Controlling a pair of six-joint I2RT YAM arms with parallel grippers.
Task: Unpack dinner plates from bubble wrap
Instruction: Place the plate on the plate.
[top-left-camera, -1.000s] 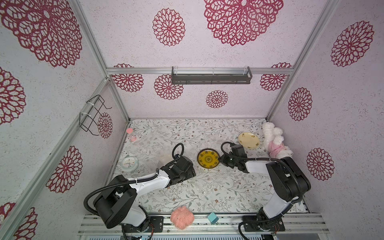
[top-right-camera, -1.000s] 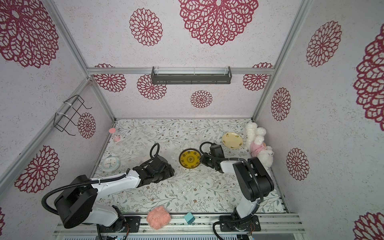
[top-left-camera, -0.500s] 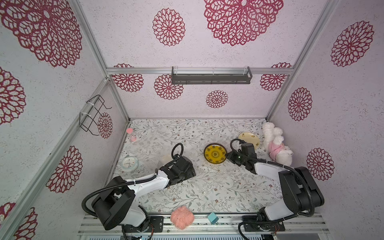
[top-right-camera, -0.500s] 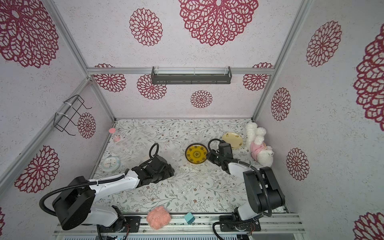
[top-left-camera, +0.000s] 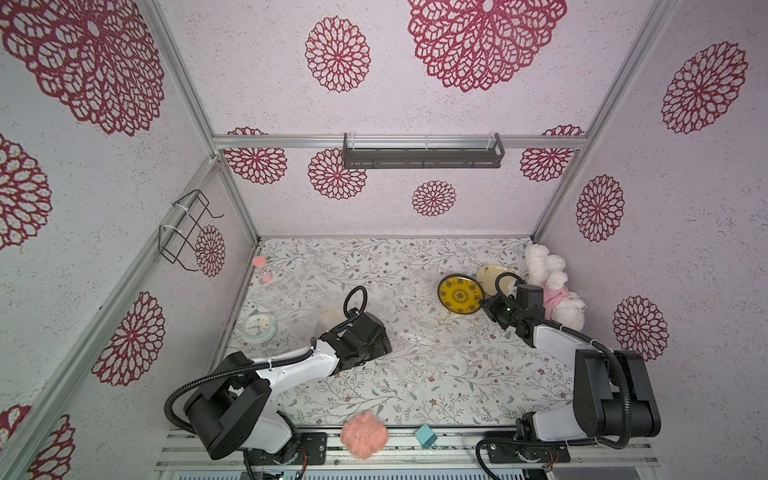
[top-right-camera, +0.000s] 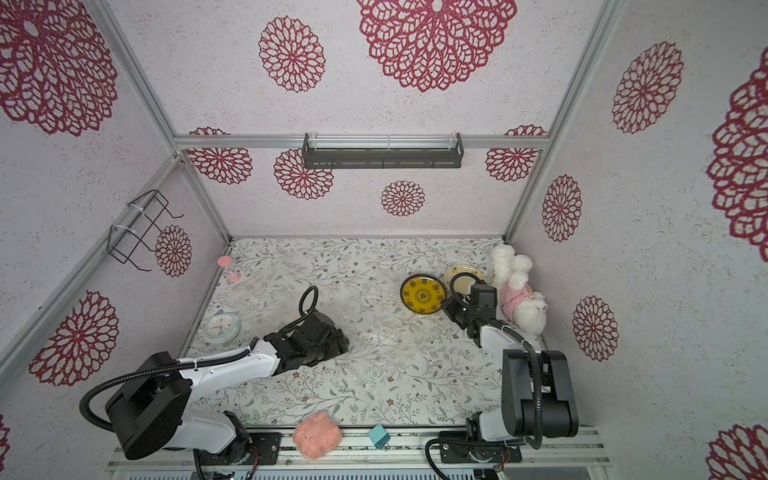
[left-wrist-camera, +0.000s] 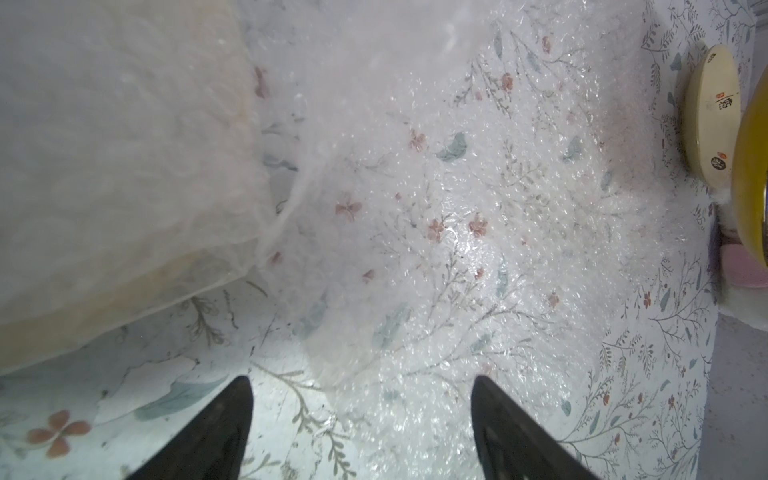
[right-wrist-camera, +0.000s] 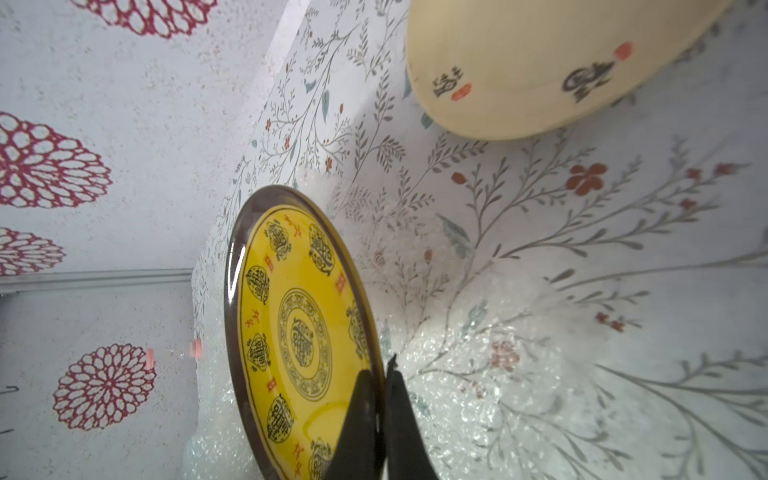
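A yellow dinner plate (top-left-camera: 460, 294) (top-right-camera: 424, 295) with a dark rim hangs tilted at the back right, just left of a bare cream dinner plate (top-left-camera: 492, 276) (right-wrist-camera: 519, 62) lying on the table. My right gripper (right-wrist-camera: 380, 374) (top-left-camera: 484, 305) is shut on the yellow plate's (right-wrist-camera: 303, 332) rim. Loose bubble wrap (top-left-camera: 415, 328) (left-wrist-camera: 457, 208) lies spread over the middle of the table. Another cream plate (left-wrist-camera: 104, 166) (top-left-camera: 330, 318) sits covered in bubble wrap beside my left gripper (left-wrist-camera: 361, 399) (top-left-camera: 384, 349). That gripper is open over the wrap with nothing between its fingers.
A white plush dog (top-left-camera: 552, 286) stands against the right wall to the right of the cream plate. A round clock (top-left-camera: 259, 326) and a pink hourglass (top-left-camera: 264, 268) sit by the left wall. A pink fluffy ball (top-left-camera: 365, 434) and a teal block (top-left-camera: 426, 436) lie on the front rail.
My right gripper has carried the yellow plate back and to the right, up beside the cream plate. The left gripper has opened a little wider and shifted only slightly.
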